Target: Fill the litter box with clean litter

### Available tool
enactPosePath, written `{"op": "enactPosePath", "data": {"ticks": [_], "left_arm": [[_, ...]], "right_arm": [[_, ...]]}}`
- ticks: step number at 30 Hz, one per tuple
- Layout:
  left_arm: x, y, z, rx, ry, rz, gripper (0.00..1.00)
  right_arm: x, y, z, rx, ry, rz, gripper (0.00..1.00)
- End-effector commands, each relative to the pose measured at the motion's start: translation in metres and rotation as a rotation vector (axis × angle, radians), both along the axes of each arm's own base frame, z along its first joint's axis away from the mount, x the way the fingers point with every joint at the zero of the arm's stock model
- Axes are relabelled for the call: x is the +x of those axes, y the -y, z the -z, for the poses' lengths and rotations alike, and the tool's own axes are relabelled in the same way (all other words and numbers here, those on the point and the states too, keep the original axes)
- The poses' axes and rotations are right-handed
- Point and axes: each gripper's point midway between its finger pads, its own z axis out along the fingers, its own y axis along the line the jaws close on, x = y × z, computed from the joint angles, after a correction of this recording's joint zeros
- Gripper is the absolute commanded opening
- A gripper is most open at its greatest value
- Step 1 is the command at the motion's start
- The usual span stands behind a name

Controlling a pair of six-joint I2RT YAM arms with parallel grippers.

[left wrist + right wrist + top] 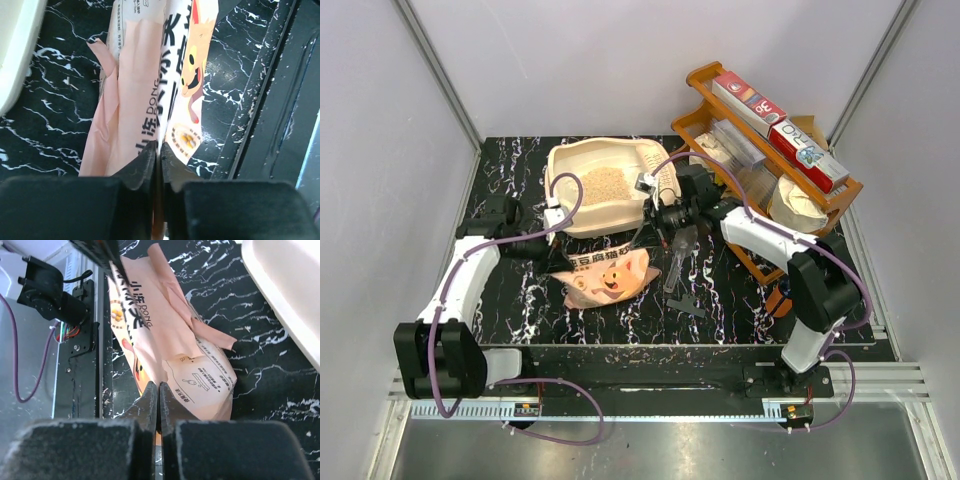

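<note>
While both arms reach in over the black marbled table point(720, 320), my left gripper point(157, 152) is clenched on the bag point(610, 278). In the left wrist view the pink-orange printed film runs straight down into the seam between my two fingers, and no gap shows. My right gripper point(159, 387) is likewise clamped tight on the bag's other end. A sliver of orange film shows in the slit between those fingers.

Bag: flattened and creased, near the middle of the table, cartoon cat facing up, just near of the litter box point(595, 145). Left gripper at its left end, right gripper at its far right corner. I cannot tell whether the bag rests on the table or hangs slightly clear of it.

Litter box: cream-beige tray at far centre of the table, slotted grille end to the right. Its pale wall shows at the edge of both wrist views, apart from the bag.

Clean litter point(605, 183): pale tan granules in a loose mound inside the litter box, toward its middle, with bare cream floor around the mound.

Other: brown wooden rack point(695, 100) at the far right, carrying red-and-white boxes point(760, 105) on top. A dark item point(680, 265) lies on the table right of the bag, too unclear to name.
</note>
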Motion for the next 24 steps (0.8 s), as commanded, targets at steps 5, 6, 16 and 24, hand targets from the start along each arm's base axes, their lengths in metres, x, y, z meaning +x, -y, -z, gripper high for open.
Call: {"op": "enactPosePath", "data": {"ticks": [5,6,16,24], "left_arm": [[0.025,0.021,-0.052,-0.121,0.287,-0.034,0.49],[0.031,0.025,-0.053,-0.126,0.307,-0.032,0.53],[0.065,0.085,-0.053,-0.138,0.352,0.116,0.59],[0.074,0.111,-0.047,-0.152,0.311,0.185,0.5]], "right_arm": [[0.04,0.01,-0.034,0.088,-0.042,0.105,0.0],[0.039,0.01,-0.033,0.087,-0.045,0.105,0.0],[0.034,0.01,-0.035,0.098,-0.066,0.088,0.0],[0.036,0.009,-0.037,0.108,-0.06,0.099,0.0]]}}
